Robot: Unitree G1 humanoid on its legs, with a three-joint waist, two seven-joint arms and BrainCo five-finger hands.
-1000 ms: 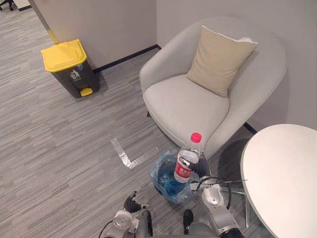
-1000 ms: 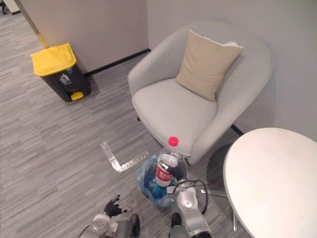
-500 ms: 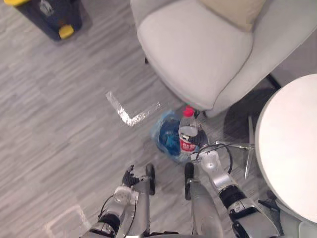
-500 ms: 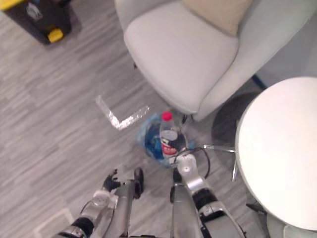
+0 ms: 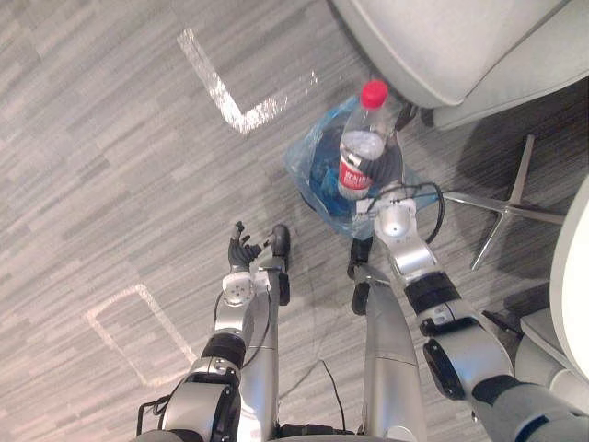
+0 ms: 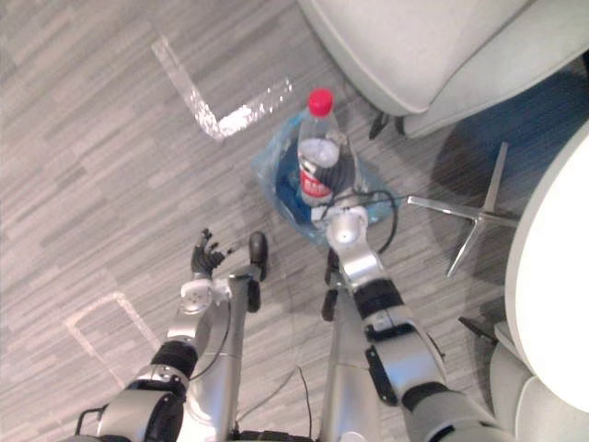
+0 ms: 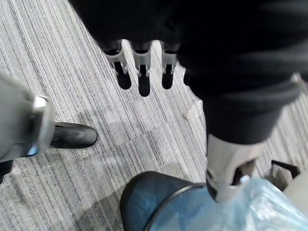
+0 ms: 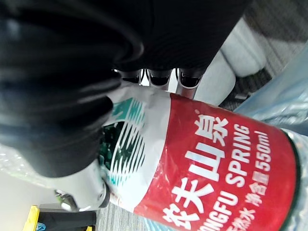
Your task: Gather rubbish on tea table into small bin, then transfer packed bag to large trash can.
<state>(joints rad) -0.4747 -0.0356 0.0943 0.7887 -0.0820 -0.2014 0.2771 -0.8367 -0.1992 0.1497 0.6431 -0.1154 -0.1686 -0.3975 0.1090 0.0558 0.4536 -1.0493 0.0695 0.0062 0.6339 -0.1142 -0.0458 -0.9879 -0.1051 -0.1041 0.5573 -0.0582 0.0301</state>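
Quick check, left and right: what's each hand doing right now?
Left hand: open, holding nothing.
Right hand: closed round the water bottle.

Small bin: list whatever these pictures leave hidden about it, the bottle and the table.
- Small bin: its inside, in the eye views, covered by the crumpled blue bag and the bottle.
- Bottle base: in the eye views, visible below the red label; whether it touches the blue bag is unclear.
- Table: cut off by the eye views' right edge, so leftover rubbish cannot be judged.
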